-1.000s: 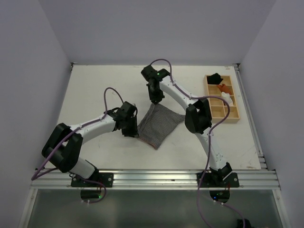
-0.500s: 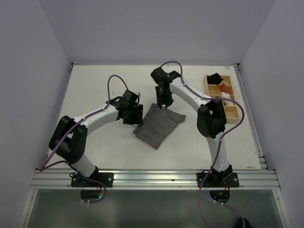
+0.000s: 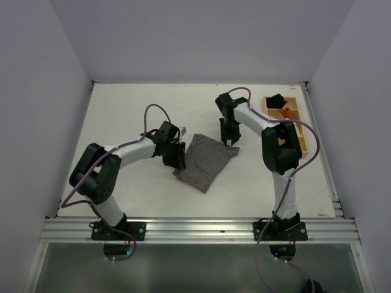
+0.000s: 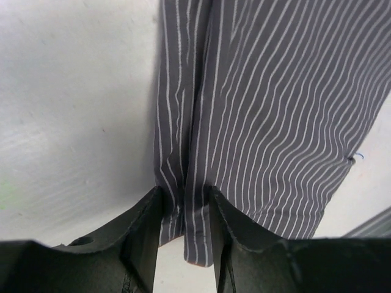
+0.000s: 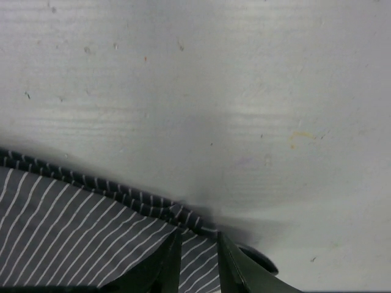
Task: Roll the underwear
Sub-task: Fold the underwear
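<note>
Underwear with fine grey-and-white stripes lies flat near the middle of the table, a lopsided four-sided patch with one corner pointing toward the near edge. The left gripper sits at the cloth's left edge. In the left wrist view its two dark fingers stand close on either side of a raised fold of the striped fabric, which fills the gap between them, but the jaws are still part open over that fold. The right gripper is at the far right corner of the garment, pointing down at it. In the right wrist view its fingers are drawn narrow with the darker edging and a bit of striped cloth between them, but this gripper too is still part open at the underwear's edge, while the rest of the garment lies spread on the table. A wooden compartment tray lies by the far right corner of the table, well apart from the cloth, with a black bundle and an orange bundle in its far compartments.
</note>
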